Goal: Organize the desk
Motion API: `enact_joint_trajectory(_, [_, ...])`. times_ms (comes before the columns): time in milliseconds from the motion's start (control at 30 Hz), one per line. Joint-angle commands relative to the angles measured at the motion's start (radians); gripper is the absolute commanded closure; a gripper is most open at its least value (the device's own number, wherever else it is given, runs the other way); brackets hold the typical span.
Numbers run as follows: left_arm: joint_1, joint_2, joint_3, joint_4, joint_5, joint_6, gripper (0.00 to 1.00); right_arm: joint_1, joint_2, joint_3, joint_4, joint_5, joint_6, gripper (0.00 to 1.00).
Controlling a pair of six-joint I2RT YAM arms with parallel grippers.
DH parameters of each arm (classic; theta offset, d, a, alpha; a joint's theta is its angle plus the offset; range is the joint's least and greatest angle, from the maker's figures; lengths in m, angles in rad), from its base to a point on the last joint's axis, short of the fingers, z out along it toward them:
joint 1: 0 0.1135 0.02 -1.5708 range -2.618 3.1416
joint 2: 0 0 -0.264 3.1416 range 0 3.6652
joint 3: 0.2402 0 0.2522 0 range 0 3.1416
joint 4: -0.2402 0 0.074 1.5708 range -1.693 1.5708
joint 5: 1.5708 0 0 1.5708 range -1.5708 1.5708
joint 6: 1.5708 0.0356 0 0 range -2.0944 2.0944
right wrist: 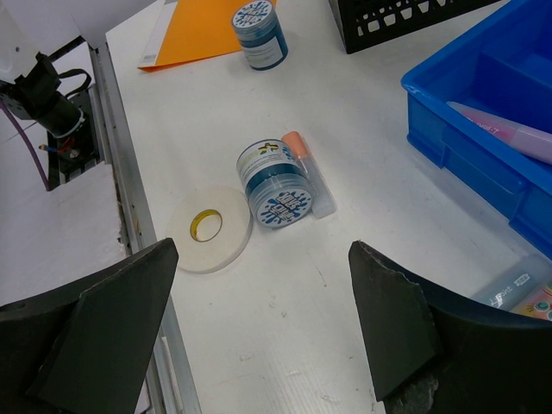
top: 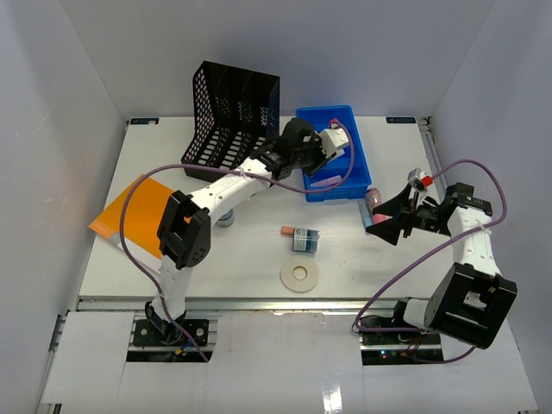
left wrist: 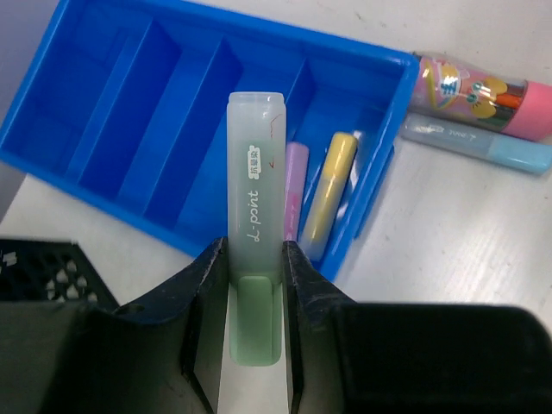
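The white desk (top: 250, 263) holds scattered items. My left gripper (top: 331, 138) is shut on a pale green highlighter (left wrist: 254, 172) and holds it above the blue compartment tray (top: 343, 116). In the left wrist view the gripper (left wrist: 255, 259) points the highlighter over the tray (left wrist: 103, 103), whose right-hand compartment holds a purple highlighter (left wrist: 295, 185) and a yellow one (left wrist: 330, 190). My right gripper (top: 392, 220) is open and empty above the desk's right side, with bare desk between its jaws (right wrist: 263, 250).
A black mesh rack (top: 231, 112) stands at the back. An orange folder (top: 138, 211) lies at left, next to a blue jar (right wrist: 259, 33). A tape roll (top: 299, 276), another blue jar (top: 304, 241) and an orange-capped marker (top: 288, 230) lie mid-desk. A pink pen case (left wrist: 470, 86) and a light blue highlighter (left wrist: 479, 142) lie right of the tray.
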Motion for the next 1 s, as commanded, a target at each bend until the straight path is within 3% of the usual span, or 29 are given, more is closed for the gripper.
enact_joint_trajectory(0, [0.003, 0.099, 0.191, -0.095, 0.121, 0.115, 0.88, -0.010, 0.002, 0.033, -0.022, -0.025, -0.023, 0.13])
enact_joint_trajectory(233, [0.003, 0.203, 0.278, -0.065, 0.161, 0.149, 0.87, -0.017, 0.015, 0.038, -0.040, -0.027, -0.040, 0.13])
enact_joint_trajectory(967, [0.010, 0.277, 0.221, 0.036, 0.168, 0.142, 0.78, -0.029, 0.061, 0.050, -0.109, -0.032, -0.111, 0.13])
